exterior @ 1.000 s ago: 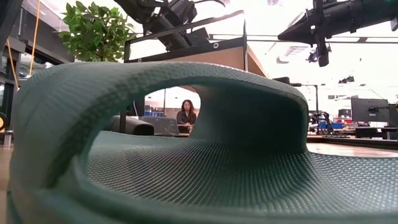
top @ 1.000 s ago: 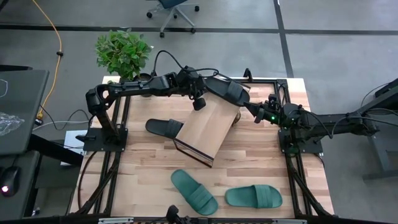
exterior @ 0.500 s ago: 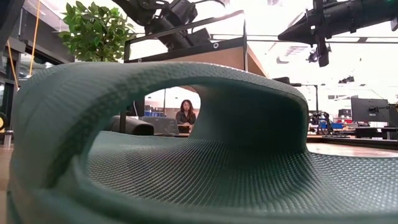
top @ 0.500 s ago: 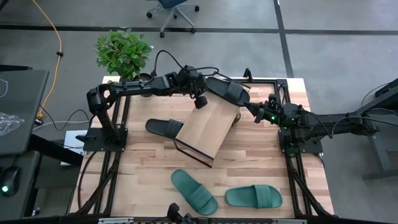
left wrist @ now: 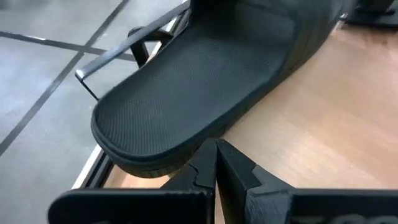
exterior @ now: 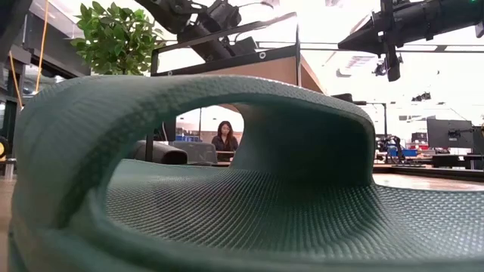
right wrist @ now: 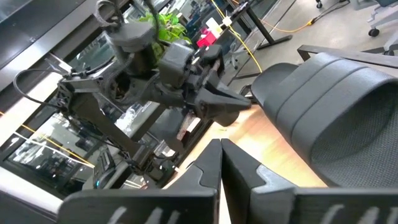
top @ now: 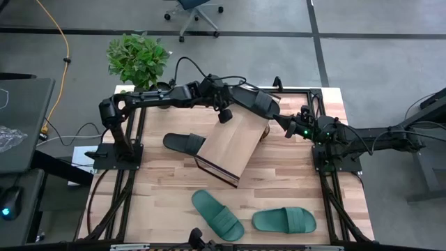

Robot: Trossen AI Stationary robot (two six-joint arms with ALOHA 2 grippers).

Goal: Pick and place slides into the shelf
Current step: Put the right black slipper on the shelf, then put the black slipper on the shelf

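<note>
Left tool (left wrist: pixel 216 163): fingers together, empty, tip against heel edge of black slide (top: pixel 254 102) lying on shelf (top: pixel 230 143) upper end. Slide long axis runs away from tool, toward right arm. Right tool (top: pixel 281 124): fingers together, just beyond slide's far end. Left arm nearer. Second black slide (top: pixel 184 143) on counter (top: pixel 293 181) beside shelf; two teal slides (top: pixel 217 214) near front edge.

**Count of items on and around the table**

Slides: four are showing in the high view. Two are black, one (top: pixel 184 143) lying on the tabletop beside the shelf, one (top: pixel 256 102) sitting at the shelf's upper end. Two are teal-green, (top: pixel 217 214) and (top: pixel 283 220), lying on the near part of the table.

Shelf (top: pixel 230 145): one.

Robot arms: two.

Potted plant (top: pixel 138 58): one.

Office chair (top: pixel 194 10): one.

Person (exterior: pixel 224 137): one, sitting in the room behind.
</note>
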